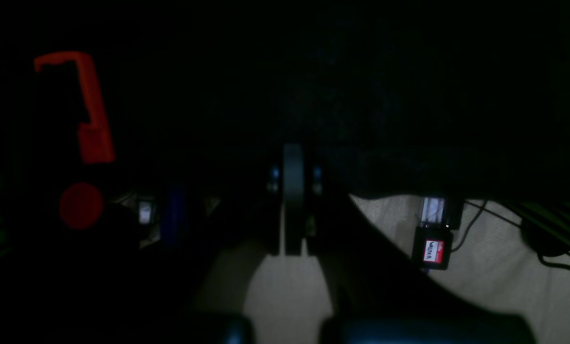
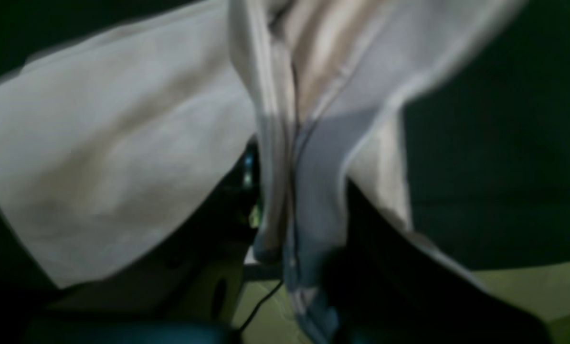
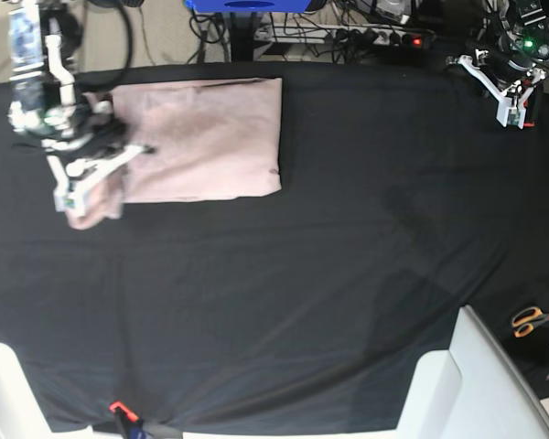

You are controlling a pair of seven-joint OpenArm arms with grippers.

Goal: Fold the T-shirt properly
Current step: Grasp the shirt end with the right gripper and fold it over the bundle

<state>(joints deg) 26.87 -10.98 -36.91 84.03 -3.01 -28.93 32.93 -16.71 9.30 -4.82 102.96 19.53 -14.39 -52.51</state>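
On my base view, the T-shirt (image 3: 206, 137) lies on the tablecloth (image 3: 329, 274) toward its far-left corner. I see the right gripper (image 3: 73, 197) at the T-shirt's left edge, and the left gripper (image 3: 512, 114) well apart from it, over the tablecloth's far-right corner. Scissors (image 3: 533, 321) lie just off the tablecloth's right edge, nearer me.
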